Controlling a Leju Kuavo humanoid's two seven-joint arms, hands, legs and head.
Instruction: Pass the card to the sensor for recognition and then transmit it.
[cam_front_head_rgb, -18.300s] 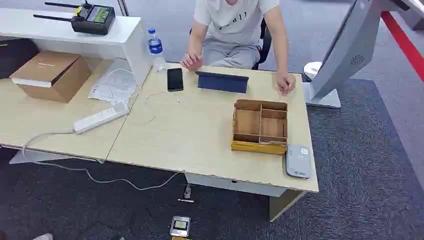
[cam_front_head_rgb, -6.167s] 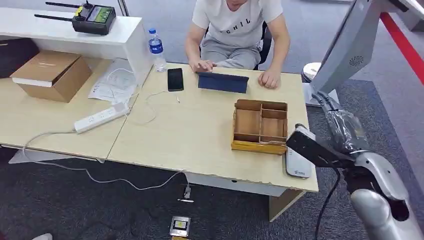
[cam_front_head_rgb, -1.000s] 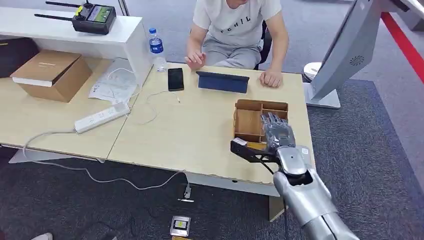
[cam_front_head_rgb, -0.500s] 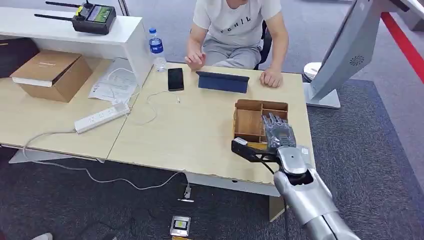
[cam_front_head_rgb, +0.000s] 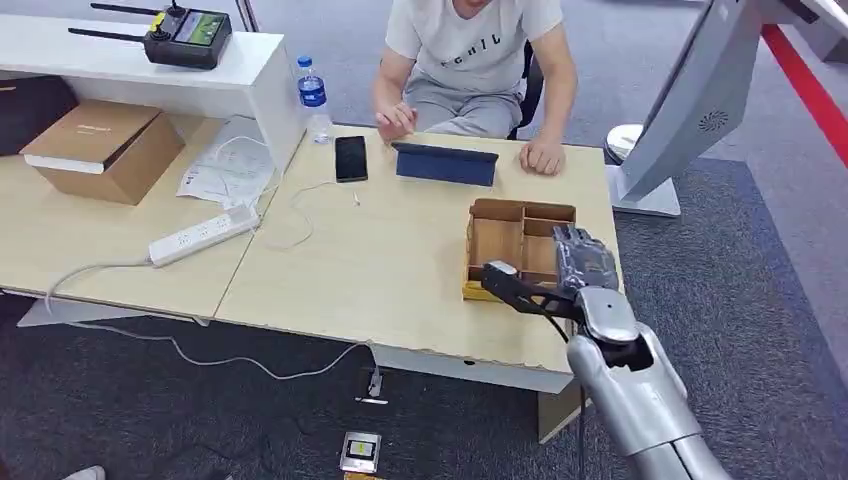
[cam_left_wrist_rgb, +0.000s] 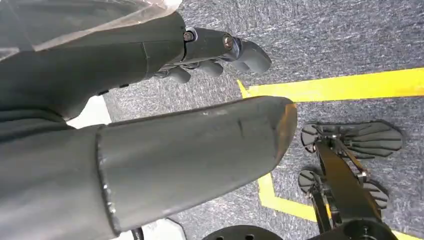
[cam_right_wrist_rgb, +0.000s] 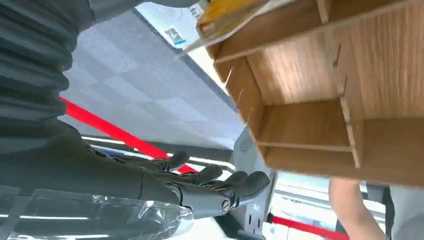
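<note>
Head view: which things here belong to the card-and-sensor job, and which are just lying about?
Job: wooden divided box; right hand at the box.
Lying about: phone; water bottle; power strip; cardboard box; tablet.

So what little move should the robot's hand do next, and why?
Probably stay raised, nearly still, at the wooden box's right side. The right hand hovers over the box holding nothing, fingers apart, so the card is not yet picked up.
</note>
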